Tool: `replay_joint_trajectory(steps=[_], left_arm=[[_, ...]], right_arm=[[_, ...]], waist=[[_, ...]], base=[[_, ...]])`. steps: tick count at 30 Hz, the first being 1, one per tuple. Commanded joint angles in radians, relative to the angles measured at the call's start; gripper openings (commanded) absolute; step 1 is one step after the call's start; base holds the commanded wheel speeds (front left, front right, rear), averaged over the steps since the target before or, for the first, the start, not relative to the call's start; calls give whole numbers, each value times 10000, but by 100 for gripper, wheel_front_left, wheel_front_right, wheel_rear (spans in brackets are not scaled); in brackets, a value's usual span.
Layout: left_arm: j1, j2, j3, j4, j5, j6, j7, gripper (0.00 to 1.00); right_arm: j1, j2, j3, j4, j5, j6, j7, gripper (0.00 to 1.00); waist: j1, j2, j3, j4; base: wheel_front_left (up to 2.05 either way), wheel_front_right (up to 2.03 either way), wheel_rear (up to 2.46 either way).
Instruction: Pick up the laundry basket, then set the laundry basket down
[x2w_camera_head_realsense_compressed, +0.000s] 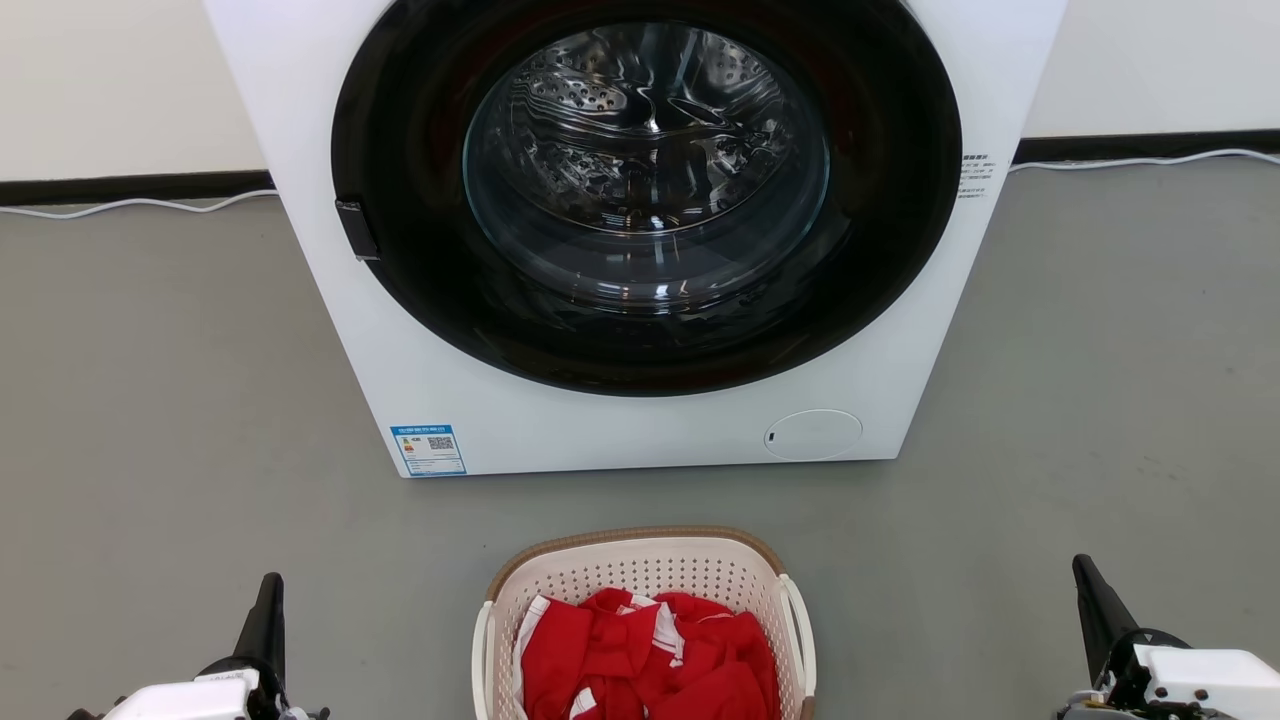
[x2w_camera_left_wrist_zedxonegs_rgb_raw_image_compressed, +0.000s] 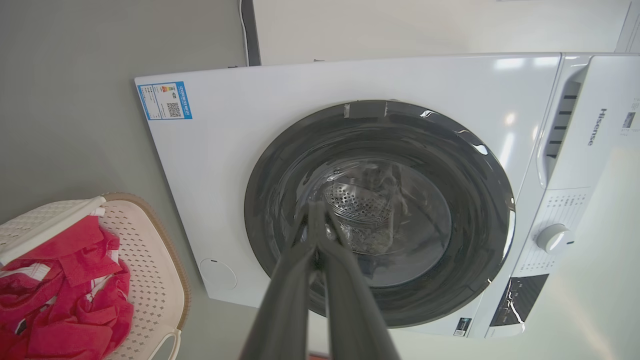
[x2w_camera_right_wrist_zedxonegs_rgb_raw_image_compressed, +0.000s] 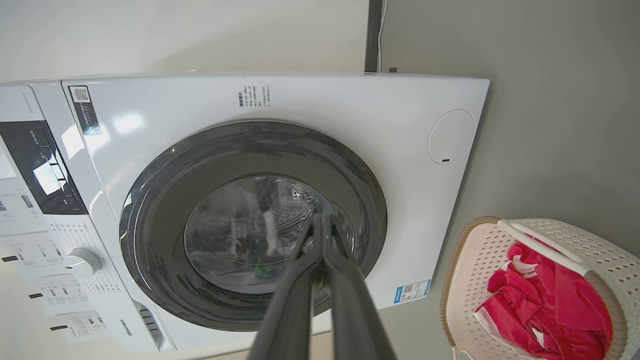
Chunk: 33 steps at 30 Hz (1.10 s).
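The laundry basket (x2w_camera_head_realsense_compressed: 640, 572) stands on the grey floor at the bottom middle of the head view, cream-white and perforated with a brown rim and white side handles. Red and white clothes (x2w_camera_head_realsense_compressed: 650, 655) fill it. The basket (x2w_camera_left_wrist_zedxonegs_rgb_raw_image_compressed: 150, 250) also lies at the lower left of the left wrist view, and the basket (x2w_camera_right_wrist_zedxonegs_rgb_raw_image_compressed: 475, 270) at the lower right of the right wrist view. My left gripper (x2w_camera_head_realsense_compressed: 270, 590) is at the lower left, well left of the basket, shut and empty. My right gripper (x2w_camera_head_realsense_compressed: 1085, 575) is at the lower right, equally far off, shut and empty. The left gripper's (x2w_camera_left_wrist_zedxonegs_rgb_raw_image_compressed: 316, 210) and right gripper's (x2w_camera_right_wrist_zedxonegs_rgb_raw_image_compressed: 322, 220) tips meet.
A white front-loading washing machine (x2w_camera_head_realsense_compressed: 430, 330) with a closed dark round door (x2w_camera_head_realsense_compressed: 645, 190) stands just behind the basket. A white cable (x2w_camera_head_realsense_compressed: 130, 204) runs along the dark skirting at the wall. Grey floor (x2w_camera_head_realsense_compressed: 150, 400) lies on both sides of the machine and basket.
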Motion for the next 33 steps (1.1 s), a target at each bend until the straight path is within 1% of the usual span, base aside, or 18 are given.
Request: replay_joint_trajectory(steps=[1, 12, 13, 16, 19, 23, 27, 33], left_arm=[[-463, 116, 318, -256, 31, -65, 79, 0], [-463, 116, 318, -256, 31, -65, 79, 0], [13, -6, -8, 44, 0, 4, -14, 100], [240, -138, -31, 376, 1, 11, -19, 100], [212, -159, -61, 437, 15, 10, -69, 100], [111, -144, -130, 462, 75, 7, -173, 100], [23, -107, -243, 471, 194, 5, -305, 100], [-158, -11, -491, 487, 526, 1, -533, 100]], right_arm=[[-456, -98, 201, -292, -78, 29, 73, 0], [-456, -98, 201, -292, -78, 29, 73, 0], [23, 9, 3, 45, 1, 0, -2, 100], [222, 151, 26, 362, -2, -4, -4, 100], [187, 169, 70, 389, -45, -3, -34, 100], [85, 138, 160, 386, -128, -2, -110, 100], [-14, 79, 288, 388, -239, -1, -214, 100], [-227, -73, 607, 427, -512, 1, -480, 100]], waist=[[0, 0, 0, 0], [0, 0, 0, 0], [0, 0, 0, 0], [0, 0, 3, 0], [2, 0, 22, -2], [23, 0, -7, -6], [3, 0, 12, -12], [1, 0, 30, -22]], base=[[0, 0, 0], [0, 0, 0], [0, 0, 0], [0, 0, 0], [0, 0, 0], [0, 0, 0], [0, 0, 0], [0, 0, 0]])
